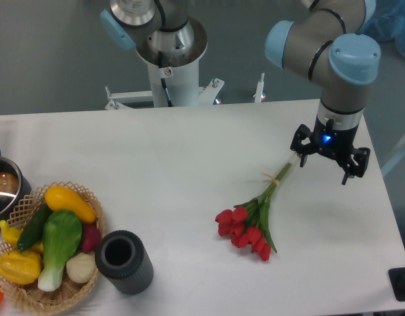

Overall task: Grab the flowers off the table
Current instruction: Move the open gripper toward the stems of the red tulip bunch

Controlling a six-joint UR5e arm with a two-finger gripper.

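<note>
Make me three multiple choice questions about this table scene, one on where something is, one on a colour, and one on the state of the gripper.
1. Where do the flowers lie on the table?
A. Inside the wicker basket
B. On the bare tabletop, right of centre
C. In the dark cylinder

2. What colour are the tulip heads?
A. Red
B. Yellow
C. White

3. How does the gripper stand?
A. Shut on the stems
B. Holding a vegetable
C. Holding nothing, beside the stem ends

Answers:
1 B, the bunch lies flat on the white surface, far from the wicker basket and the dark cylinder.
2 A, the blooms are red on green stems.
3 C, nothing is in its grasp, and the stem tips end just to its left.
</note>
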